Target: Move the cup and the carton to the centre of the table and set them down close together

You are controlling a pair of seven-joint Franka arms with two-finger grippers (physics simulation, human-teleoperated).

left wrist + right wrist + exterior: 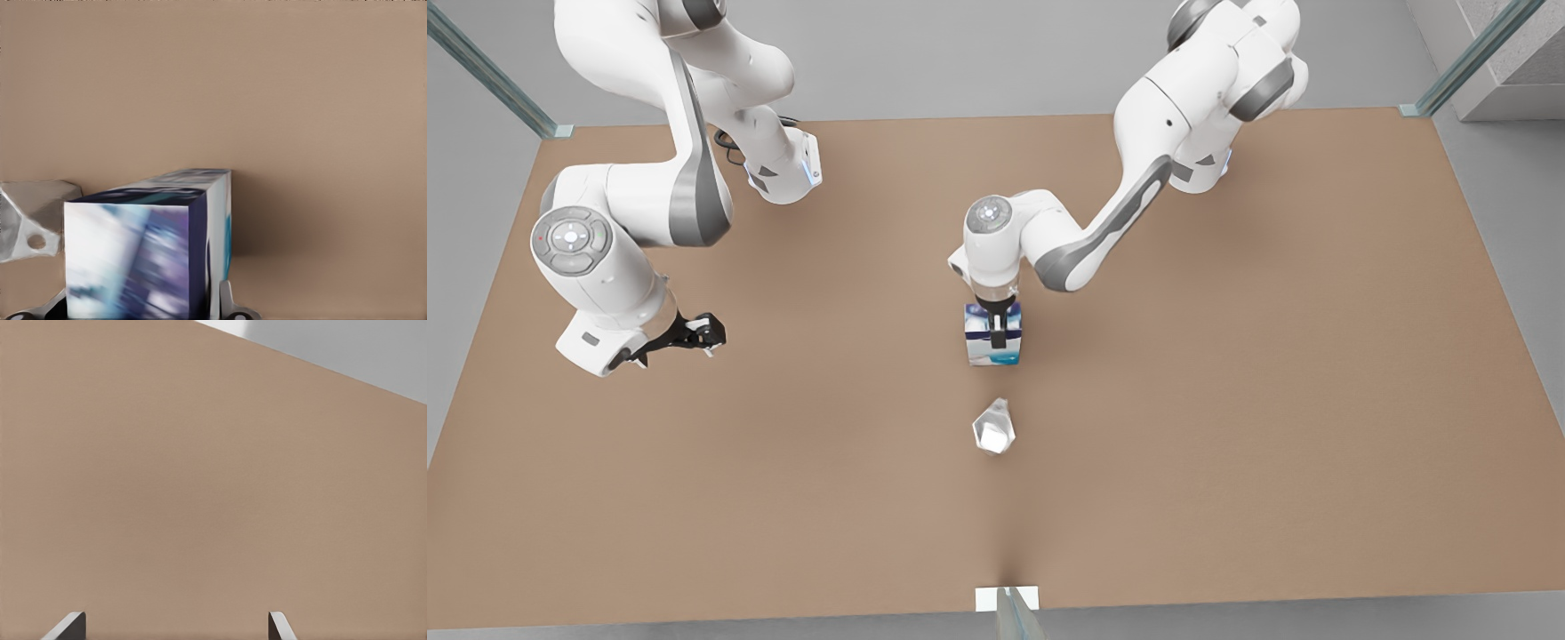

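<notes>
The right gripper [175,628] is holding its two dark fingertips [67,625] spread wide apart with nothing between them, just poking in along the frame's lower edge. Beyond them the light-brown table [173,487] is stretching plain and bare, its far edge running diagonally across the upper right of the frame against a pale grey floor [347,347]

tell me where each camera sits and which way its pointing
Front view: high above the table, looking steeply down; both arms show, left gripper on the carton, right gripper waiting open at the front view's left.
Left wrist view: on the left arm, facing the carton between its fingers; cup beside.
Right wrist view: looks past open fingertips at bare table.
Shared: carton and cup, front and left wrist views.
</notes>
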